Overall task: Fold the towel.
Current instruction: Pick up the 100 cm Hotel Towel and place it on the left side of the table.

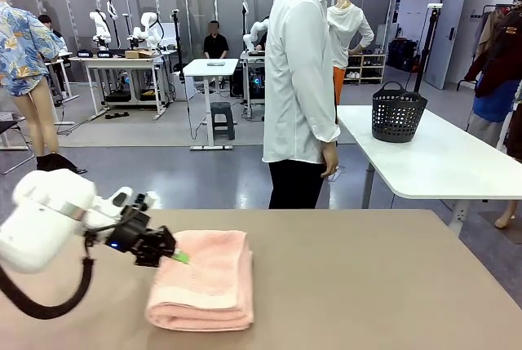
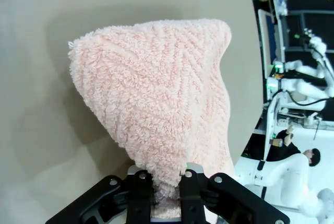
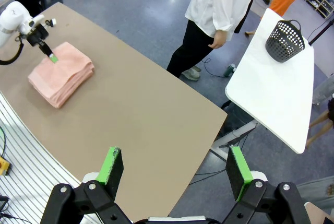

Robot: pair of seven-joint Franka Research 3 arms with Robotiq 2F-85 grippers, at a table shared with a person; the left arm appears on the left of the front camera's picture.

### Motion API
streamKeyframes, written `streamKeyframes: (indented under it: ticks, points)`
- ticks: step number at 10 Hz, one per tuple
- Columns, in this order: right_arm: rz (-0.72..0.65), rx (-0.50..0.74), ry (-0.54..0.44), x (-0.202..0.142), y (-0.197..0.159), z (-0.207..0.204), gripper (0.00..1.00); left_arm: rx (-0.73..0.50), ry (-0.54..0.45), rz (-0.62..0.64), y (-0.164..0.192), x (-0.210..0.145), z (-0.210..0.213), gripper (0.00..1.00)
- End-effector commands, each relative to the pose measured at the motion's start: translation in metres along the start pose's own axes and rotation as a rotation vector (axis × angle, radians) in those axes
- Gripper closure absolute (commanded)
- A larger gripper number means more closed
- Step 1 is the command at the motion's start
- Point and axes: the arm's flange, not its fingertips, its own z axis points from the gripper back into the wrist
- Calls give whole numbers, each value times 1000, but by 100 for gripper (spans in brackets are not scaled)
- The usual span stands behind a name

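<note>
One folded towel [image 1: 204,281] is seen at the lower left of the front view, lying on the tan table [image 1: 367,285]. Its upper left edge is pinched by the left gripper [image 1: 173,255], whose fingers are clenched on the pink terry in the left wrist view. The right gripper [image 3: 174,166] is held high above the table with its jaws spread wide, grasping nothing. Beyond the table a person [image 1: 300,81] in a white shirt is seen standing. Farther right, a black basket [image 1: 398,112] is set on a white table [image 1: 440,158]; its contents cannot be told.
</note>
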Motion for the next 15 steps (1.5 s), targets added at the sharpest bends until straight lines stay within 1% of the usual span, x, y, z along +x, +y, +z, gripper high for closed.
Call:
streamKeyframes:
  ticks: [1, 3, 5, 8, 9, 11, 13, 14, 15]
  points:
    - [-17, -6, 0, 0, 1, 0, 0, 4, -34, 6, 9, -4, 60, 83]
    - [-17, -6, 0, 0, 1, 0, 0, 53, -36, 6, 28, -16, 113, 83]
    - [-17, -6, 0, 0, 1, 0, 0, 127, -23, 13, 55, -23, 149, 83]
    - [-17, -6, 0, 0, 1, 0, 0, 223, -17, 0, 90, -30, 182, 83]
    - [-17, -6, 0, 0, 1, 0, 0, 278, 12, -3, 101, -32, 191, 83]
    - [-17, -6, 0, 0, 1, 0, 0, 308, -17, 4, 107, -29, 208, 83]
    - [-17, -6, 0, 0, 1, 0, 0, 352, -3, -11, 111, -28, 224, 83]
    - [-17, -6, 0, 0, 1, 0, 0, 357, -22, -2, 114, -26, 233, 83]
    - [-17, -6, 0, 0, 1, 0, 0, 397, -24, 22, 118, -24, 239, 83]
